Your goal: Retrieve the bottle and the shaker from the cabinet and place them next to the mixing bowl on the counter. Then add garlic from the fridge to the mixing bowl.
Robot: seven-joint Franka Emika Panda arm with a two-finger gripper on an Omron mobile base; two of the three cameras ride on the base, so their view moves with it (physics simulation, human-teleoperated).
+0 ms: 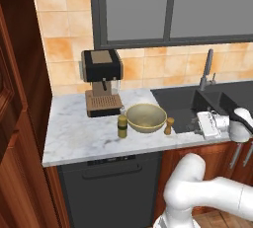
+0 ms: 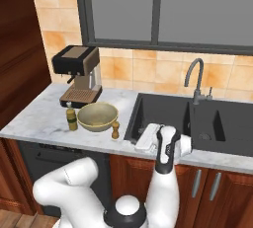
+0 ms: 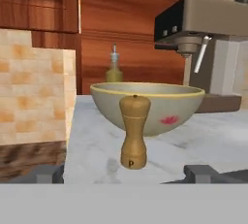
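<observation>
The olive-yellow mixing bowl sits on the marble counter. Just to its left stands the small olive-green bottle. Upright at the bowl's right side is the wooden shaker. My gripper hangs open and empty over the sink's near edge, a short way right of the shaker and pointing at it. The dark wood cabinet rises at the left. The fridge and the garlic are out of view.
A black and tan coffee machine stands behind the bowl against the tiled wall. The dark sink with its faucet lies to the right. A dishwasher front is below the counter.
</observation>
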